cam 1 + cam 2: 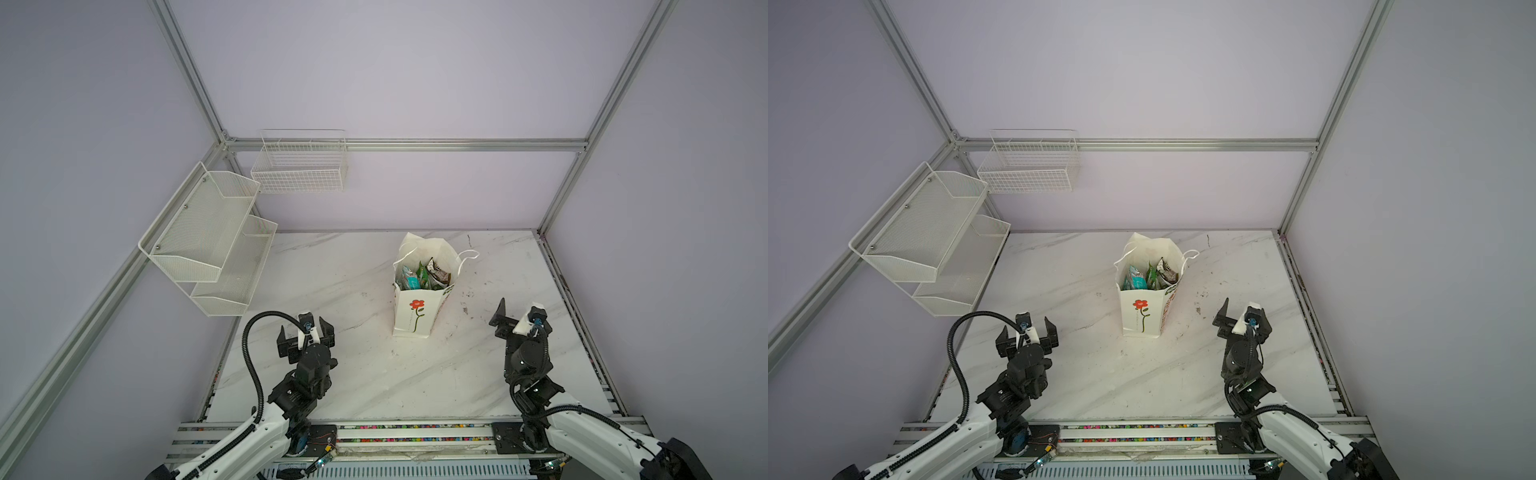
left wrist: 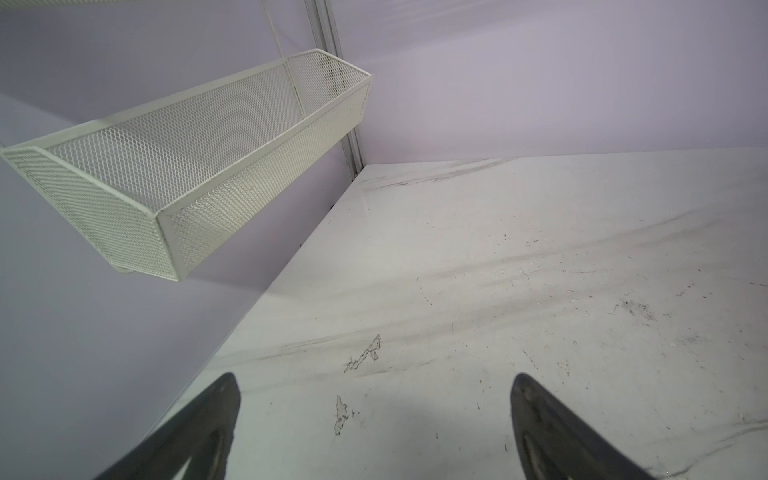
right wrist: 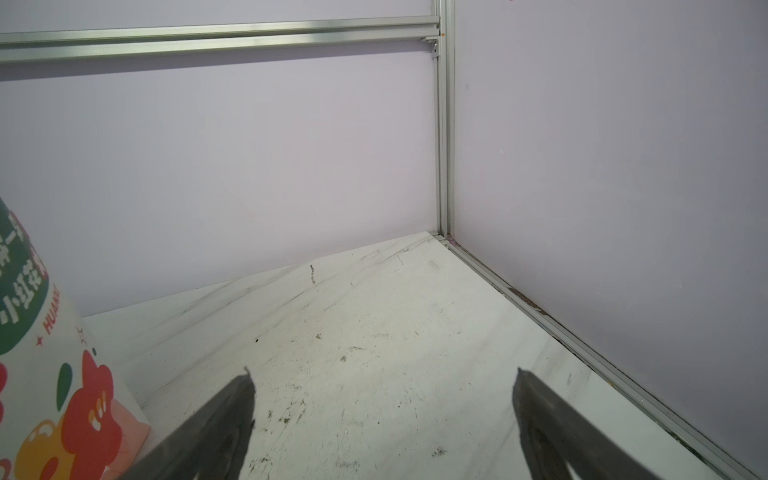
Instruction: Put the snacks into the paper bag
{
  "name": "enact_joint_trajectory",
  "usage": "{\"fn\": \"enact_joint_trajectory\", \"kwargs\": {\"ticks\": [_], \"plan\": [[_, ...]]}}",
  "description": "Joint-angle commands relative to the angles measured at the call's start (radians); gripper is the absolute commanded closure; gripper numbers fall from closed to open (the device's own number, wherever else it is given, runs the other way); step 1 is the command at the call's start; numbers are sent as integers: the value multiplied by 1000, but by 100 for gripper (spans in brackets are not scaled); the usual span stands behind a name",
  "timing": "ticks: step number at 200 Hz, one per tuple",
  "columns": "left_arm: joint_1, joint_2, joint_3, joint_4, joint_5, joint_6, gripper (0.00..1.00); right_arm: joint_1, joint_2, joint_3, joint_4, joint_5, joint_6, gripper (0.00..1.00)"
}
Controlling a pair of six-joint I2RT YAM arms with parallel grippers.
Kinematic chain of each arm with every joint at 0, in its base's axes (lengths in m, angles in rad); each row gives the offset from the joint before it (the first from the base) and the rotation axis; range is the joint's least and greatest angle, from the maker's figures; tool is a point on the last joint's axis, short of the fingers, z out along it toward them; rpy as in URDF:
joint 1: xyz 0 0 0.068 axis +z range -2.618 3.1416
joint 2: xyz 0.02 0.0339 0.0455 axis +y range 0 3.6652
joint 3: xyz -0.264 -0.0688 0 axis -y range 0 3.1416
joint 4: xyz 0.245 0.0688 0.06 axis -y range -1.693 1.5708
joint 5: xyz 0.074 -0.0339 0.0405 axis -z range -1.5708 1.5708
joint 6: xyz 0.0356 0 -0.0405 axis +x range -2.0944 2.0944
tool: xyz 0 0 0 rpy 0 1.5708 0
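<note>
On the white marble table [image 1: 332,374], toward the back and a little right of the middle: the paper bag [image 1: 413,320]. Stands up straight with its mouth open. Shows a red flower on the front. One white cord handle flopped out over the right side.

Inside the bag: the snacks [image 1: 422,277], packed close and standing on end. Teal, green and dark brown tops peeking up in both top views. Too squashed together to count.

Near the front left of the table: the left gripper [image 1: 303,325], well apart from the bag. Jaws spread wide, holding nothing, with only bare table between them in the left wrist view.

Near the front right: the right gripper [image 1: 523,313], close to the bag but not touching it. Jaws spread wide too, nothing in them. At the edge of the right wrist view, a side of the bag with red and yellow prints and a green patch with white letters.

Up on the left wall: a white mesh shelf [image 1: 208,232] with two levels. Up on the back wall: a white wire basket [image 1: 299,168].
</note>
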Motion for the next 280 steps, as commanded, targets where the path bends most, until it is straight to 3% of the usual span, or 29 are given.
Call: {"fn": "enact_joint_trajectory", "kwargs": {"ticks": [1,116,144,199,249,280], "plan": [[15,20,-25,89,-10,3,0,-13,28,-7,101,-3,-16,3],[134,195,-22,320,89,11,0,-146,300,15,358,-137,-6,3],[206,287,-38,483,152,10,0,-215,481,18,570,-200,-22,3],[284,501,-18,739,224,30,0,-250,844,78,940,-249,-61,3],[327,658,-4,942,282,45,0,-267,936,97,1002,-278,-74,3],[331,681,47,876,280,50,0,-282,1000,126,1002,-325,-76,3]]}}
